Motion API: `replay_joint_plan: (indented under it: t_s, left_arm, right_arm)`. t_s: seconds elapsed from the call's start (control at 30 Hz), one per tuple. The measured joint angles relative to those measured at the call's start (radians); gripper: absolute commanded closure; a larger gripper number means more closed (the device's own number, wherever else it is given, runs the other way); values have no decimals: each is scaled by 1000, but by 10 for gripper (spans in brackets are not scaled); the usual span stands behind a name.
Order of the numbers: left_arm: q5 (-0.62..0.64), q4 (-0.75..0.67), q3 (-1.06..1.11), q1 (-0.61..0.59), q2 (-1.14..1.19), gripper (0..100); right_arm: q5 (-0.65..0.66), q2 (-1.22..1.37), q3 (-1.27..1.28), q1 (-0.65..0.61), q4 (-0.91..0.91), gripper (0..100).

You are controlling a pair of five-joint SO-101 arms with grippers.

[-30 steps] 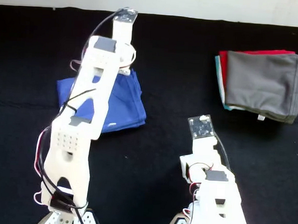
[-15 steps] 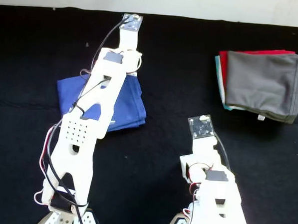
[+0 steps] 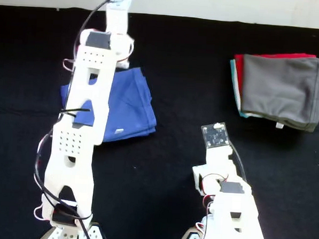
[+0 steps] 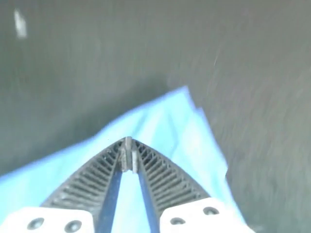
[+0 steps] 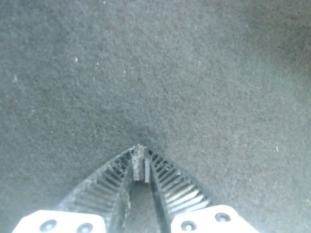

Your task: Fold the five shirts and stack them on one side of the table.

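Left gripper, pinched closed, over blue shirt; folded stack well right, nearer right gripper, closed too.

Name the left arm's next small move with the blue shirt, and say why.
Probably keep the left gripper shut and lower it to press the blue shirt neat. Its fingers are shut on nothing above the shirt, which lies folded and apart from the stack of shirts.

I read this as robot test bench, lab-type: black felt table under my right gripper, bare pale wall beyond left gripper
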Motion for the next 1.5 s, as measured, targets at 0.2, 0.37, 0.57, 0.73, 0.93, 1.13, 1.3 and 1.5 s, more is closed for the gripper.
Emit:
replay_joint_plan:
  t_s: [0.2, 0.37, 0.57, 0.73, 0.93, 1.13, 1.3, 1.5]
  left_arm:
    - [-2, 6, 138, -81, -2, 987]
    - [0, -92, 238, -157, 38, 990]
    - [3, -137, 242, -224, 83, 990]
    - [3, -123, 232, -224, 83, 990]
    - [2, 55, 101, -180, 41, 990]
    - [0, 186, -25, -2, -6, 990]
    - [0, 258, -31, 153, 28, 990]
    - [0, 281, -32, 258, 167, 990]
  right_arm:
    - [0, 0, 0, 0, 0, 993]
    - [0, 0, 0, 0, 0, 993]
    - [0, 0, 0, 0, 0, 993]
    - [0, 0, 0, 0, 0, 993]
    - [0, 0, 0, 0, 0, 993]
    - [0, 0, 0, 0, 0, 993]
    - [0, 0, 0, 0, 0, 993]
    - [0, 0, 0, 0, 0, 993]
